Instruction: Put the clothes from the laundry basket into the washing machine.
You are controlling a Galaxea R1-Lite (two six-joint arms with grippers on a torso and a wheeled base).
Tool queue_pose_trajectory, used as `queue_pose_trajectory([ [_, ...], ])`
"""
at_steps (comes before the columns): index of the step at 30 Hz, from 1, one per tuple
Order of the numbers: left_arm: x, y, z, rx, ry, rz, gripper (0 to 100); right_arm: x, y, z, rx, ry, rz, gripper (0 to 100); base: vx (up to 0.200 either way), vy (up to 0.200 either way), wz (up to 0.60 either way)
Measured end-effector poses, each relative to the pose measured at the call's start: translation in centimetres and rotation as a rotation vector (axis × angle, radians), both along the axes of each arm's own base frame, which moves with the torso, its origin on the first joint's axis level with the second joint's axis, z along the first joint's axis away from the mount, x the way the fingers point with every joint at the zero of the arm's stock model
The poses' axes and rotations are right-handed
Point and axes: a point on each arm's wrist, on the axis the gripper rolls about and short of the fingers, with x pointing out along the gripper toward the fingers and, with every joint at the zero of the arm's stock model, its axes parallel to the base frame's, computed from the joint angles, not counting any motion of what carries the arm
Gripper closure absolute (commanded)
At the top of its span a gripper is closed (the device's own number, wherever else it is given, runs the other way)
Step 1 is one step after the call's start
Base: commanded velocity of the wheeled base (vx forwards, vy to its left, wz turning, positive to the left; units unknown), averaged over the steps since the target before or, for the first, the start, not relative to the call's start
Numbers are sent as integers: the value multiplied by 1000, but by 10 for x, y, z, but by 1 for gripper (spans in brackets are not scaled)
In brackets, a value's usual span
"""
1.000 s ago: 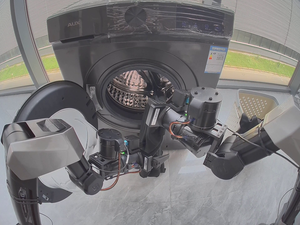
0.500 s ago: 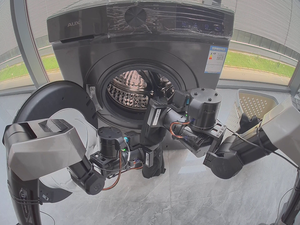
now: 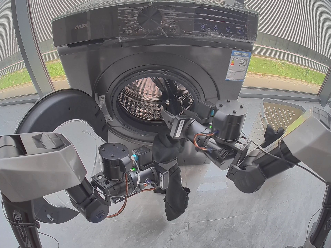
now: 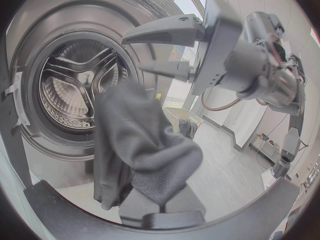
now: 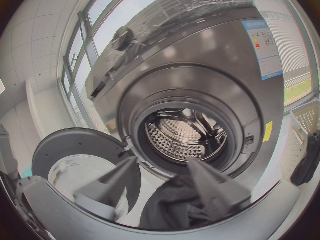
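Observation:
A dark garment (image 3: 174, 190) hangs in front of the washing machine (image 3: 103, 62), below its open drum (image 3: 151, 99). My left gripper (image 3: 169, 171) is shut on the garment's upper part; in the left wrist view the cloth (image 4: 140, 140) drapes over its fingers. My right gripper (image 3: 168, 119) is open just above the cloth's bunched top, its fingers (image 5: 210, 180) spread with nothing between them and the garment (image 5: 173, 204) under them. The laundry basket (image 3: 284, 116) stands to the right of the machine with dark clothing (image 3: 272, 135) over its rim.
The round machine door (image 3: 58, 111) is swung wide open to the left, close behind my left arm. Pale tiled floor (image 3: 213, 217) spreads in front of the machine. Windows run behind the machine.
My left gripper has shut on the garment and risen slightly to the left. My right gripper has let go of the cloth, opened and moved slightly down and right; the garment now hangs lower.

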Motion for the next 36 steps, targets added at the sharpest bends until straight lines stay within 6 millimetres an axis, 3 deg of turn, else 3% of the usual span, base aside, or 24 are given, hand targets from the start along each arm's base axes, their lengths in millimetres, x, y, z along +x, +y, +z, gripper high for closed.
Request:
queue_pose_trajectory([
  [7, -4, 7, 14, -25, -36, 13, 100, 25, -35, -8, -48, 17, -105, 0, 0, 0, 0],
  [10, -3, 8, 21, -35, -54, 33, 100, 27, -44, -18, -80, 37, -124, 0, 0, 0, 0],
  [18, 13, 12, 50, -101, -153, 124, 100, 13, -68, -61, -204, 149, -104, 0, 0, 0, 0],
  [25, 14, 17, 73, -144, -210, 145, 100, 0, -81, -92, -256, 216, -8, 0, 0, 0, 0],
  [36, 10, 21, 85, -166, -240, 148, 100, -2, -89, -125, -283, 228, 70, 0, 0, 0, 0],
])
